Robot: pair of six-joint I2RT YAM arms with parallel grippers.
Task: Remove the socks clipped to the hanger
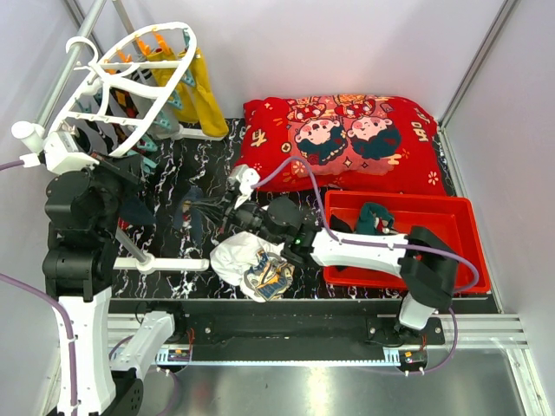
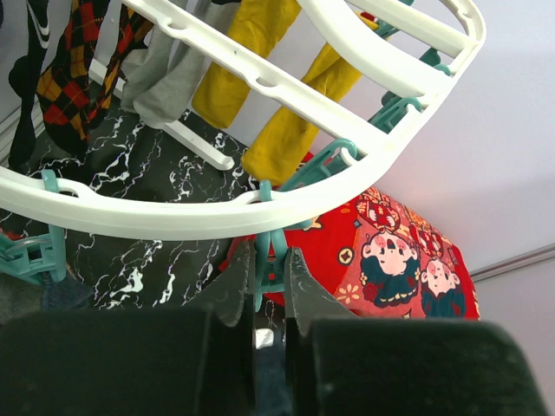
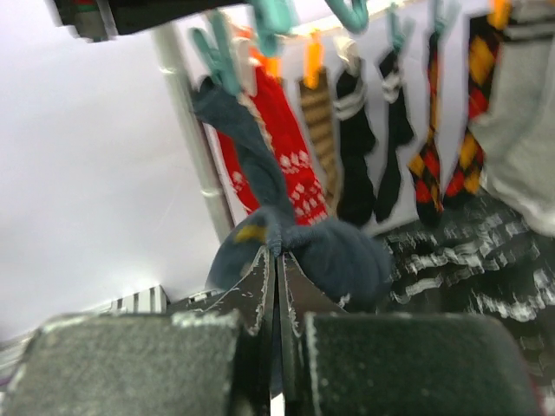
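Up top-left over the bench (image 1: 165, 243), white hanger (image 1: 130, 78) sits tilted, socks (image 1: 204, 95) clipped under it. Left fingers (image 1: 137, 170) at its near rim. Right fingers (image 1: 208, 211) high over mid-bench on dark teal sock (image 1: 188, 217). Red tray (image 1: 451, 212) at right.

Left wrist: left fingers (image 2: 269, 273) pinching a teal clip (image 2: 270, 247) under the hanger rim (image 2: 173, 217); mustard socks (image 2: 286, 130) behind.

Right wrist: right fingers (image 3: 276, 277) pressed together on dark teal sock (image 3: 303, 247), which hangs free of the clips.

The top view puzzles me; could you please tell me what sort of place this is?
Probably a robot test booth staged as a laundry corner: plain white walls, two arms bolted at a marbled table, and a hanger full of clipped socks.
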